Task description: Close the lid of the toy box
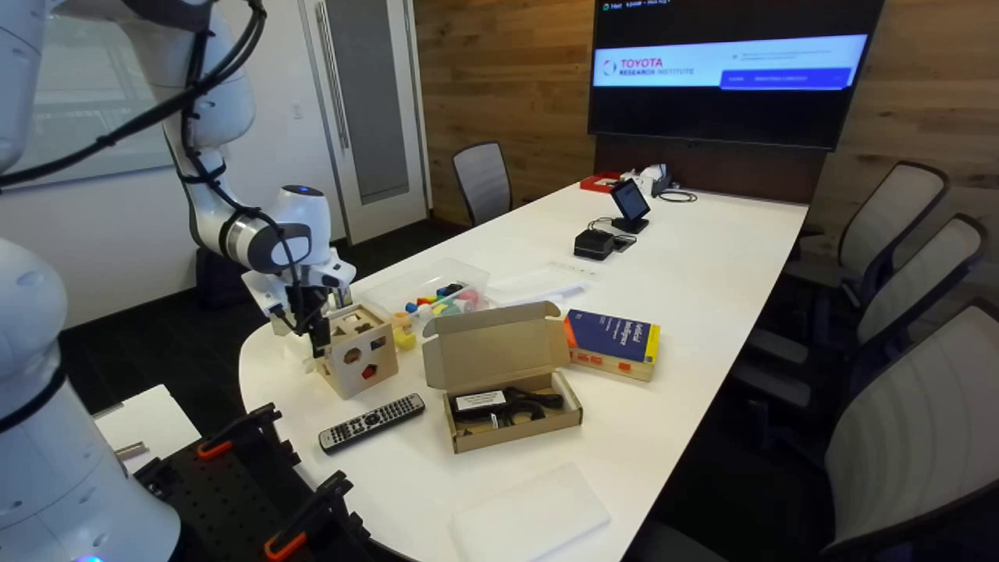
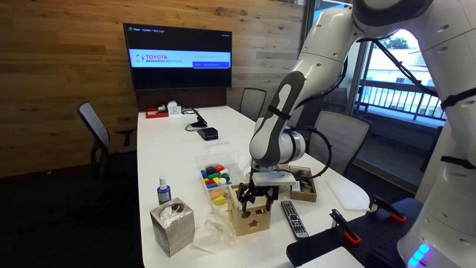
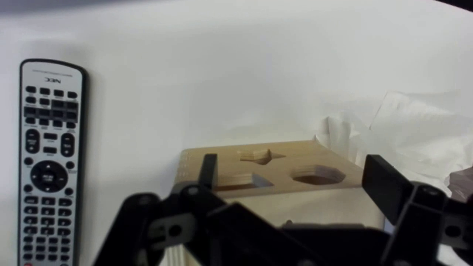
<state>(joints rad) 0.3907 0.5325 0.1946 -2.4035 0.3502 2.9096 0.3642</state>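
The toy box (image 1: pixel 360 367) is a pale wooden cube with cut-out holes. It stands upright on the table and also shows in an exterior view (image 2: pixel 250 225) and in the wrist view (image 3: pixel 281 168). The lid (image 1: pixel 356 321) is a square panel with cut-outs, lying across the box top; I cannot tell whether it sits flush. In the wrist view, part of the lid (image 3: pixel 314 205) shows behind my gripper (image 3: pixel 295 177). My gripper is open and empty at the upper edge of the box, its fingers apart in front of the star-holed face. It partly covers the lid in both exterior views.
A remote (image 1: pixel 371 423) lies beside the box. An open cardboard box (image 1: pixel 515 425) with cables and a book (image 1: pixel 613 343) stand nearby. A clear bin of coloured blocks (image 2: pixel 219 158), crumpled tissue (image 2: pixel 215 236), a tissue box (image 2: pixel 173 227) and a spray bottle (image 2: pixel 163 193) surround it.
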